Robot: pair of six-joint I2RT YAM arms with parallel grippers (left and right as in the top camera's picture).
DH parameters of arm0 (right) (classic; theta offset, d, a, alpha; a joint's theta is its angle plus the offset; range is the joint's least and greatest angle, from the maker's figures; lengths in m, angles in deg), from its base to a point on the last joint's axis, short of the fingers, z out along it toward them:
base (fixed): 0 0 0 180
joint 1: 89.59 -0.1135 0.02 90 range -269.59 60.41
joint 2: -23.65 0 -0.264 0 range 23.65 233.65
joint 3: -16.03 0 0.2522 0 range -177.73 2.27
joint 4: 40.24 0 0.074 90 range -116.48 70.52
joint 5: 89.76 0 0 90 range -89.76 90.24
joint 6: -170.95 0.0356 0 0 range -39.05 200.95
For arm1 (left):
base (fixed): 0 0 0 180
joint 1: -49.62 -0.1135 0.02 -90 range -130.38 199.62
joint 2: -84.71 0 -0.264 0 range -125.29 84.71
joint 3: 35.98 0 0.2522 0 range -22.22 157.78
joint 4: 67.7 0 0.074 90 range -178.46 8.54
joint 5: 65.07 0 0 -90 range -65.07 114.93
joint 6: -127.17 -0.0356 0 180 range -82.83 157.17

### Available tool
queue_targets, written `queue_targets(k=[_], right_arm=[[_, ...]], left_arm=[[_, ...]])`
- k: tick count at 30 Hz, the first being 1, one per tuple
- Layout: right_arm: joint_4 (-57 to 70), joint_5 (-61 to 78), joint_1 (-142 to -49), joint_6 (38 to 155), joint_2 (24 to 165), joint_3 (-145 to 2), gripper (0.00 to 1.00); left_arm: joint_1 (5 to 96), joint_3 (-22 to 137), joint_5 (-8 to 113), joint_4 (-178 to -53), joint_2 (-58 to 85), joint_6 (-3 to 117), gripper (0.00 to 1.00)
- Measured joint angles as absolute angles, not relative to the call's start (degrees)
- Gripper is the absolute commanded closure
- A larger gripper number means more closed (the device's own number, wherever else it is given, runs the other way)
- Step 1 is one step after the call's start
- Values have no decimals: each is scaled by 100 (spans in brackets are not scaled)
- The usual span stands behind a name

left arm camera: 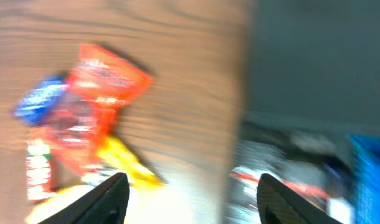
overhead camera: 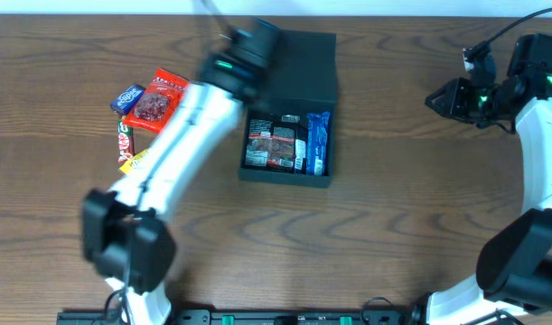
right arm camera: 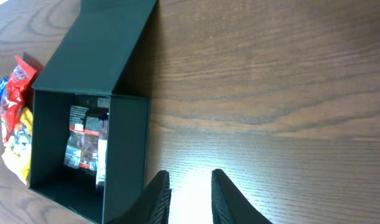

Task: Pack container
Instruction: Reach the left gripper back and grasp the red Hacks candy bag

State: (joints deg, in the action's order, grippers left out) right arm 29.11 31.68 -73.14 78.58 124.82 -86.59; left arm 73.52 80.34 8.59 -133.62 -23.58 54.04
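The brown wooden table [overhead camera: 393, 226] carries the dark square container [overhead camera: 285, 178] near its middle. The flap lid [overhead camera: 307, 59] lies open behind it, and a dark, red-marked packet [overhead camera: 271, 144] and a blue packet [overhead camera: 318, 143] lie flat inside. My left arm [overhead camera: 181, 135], blurred, reaches over a loose pile of snack packets [overhead camera: 154, 104] beside the box, and my left gripper [left arm camera: 196, 198] is spread wide and empty. My right gripper [right arm camera: 188, 193] hovers well off to the right, fingers slightly parted, grasping nothing.

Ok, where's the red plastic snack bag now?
Overhead view: the red plastic snack bag lies on the wooden table, left of the dark square cardboard box, beside a small blue packet.
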Motion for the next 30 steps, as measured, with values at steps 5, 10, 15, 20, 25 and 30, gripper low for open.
queue_targets(k=[5,10,15,20,25,30], right_arm=[[2892,3166,-7316,7858,12482,-8659,75],[2728,3166,-7316,7856,12482,-8661,71],[2662,3168,-7321,7856,12482,-8661,70],[2793,3164,-7321,7832,12482,-8661,59],[2872,3166,-7321,7812,12482,-8661,43],[2986,3168,-7321,7917,12482,-8661,42]], left_arm=[[5949,8034,1351,-13460,-2363,5231,33],[5287,8034,1430,-13489,-2516,4787,20],[5081,8034,1615,-13475,-2826,4136,11],[5035,8034,1836,-13283,-3414,3496,2],[5038,8034,1878,-12997,-3716,3117,3],[5038,8034,1878,-12601,-3757,2954,4]])
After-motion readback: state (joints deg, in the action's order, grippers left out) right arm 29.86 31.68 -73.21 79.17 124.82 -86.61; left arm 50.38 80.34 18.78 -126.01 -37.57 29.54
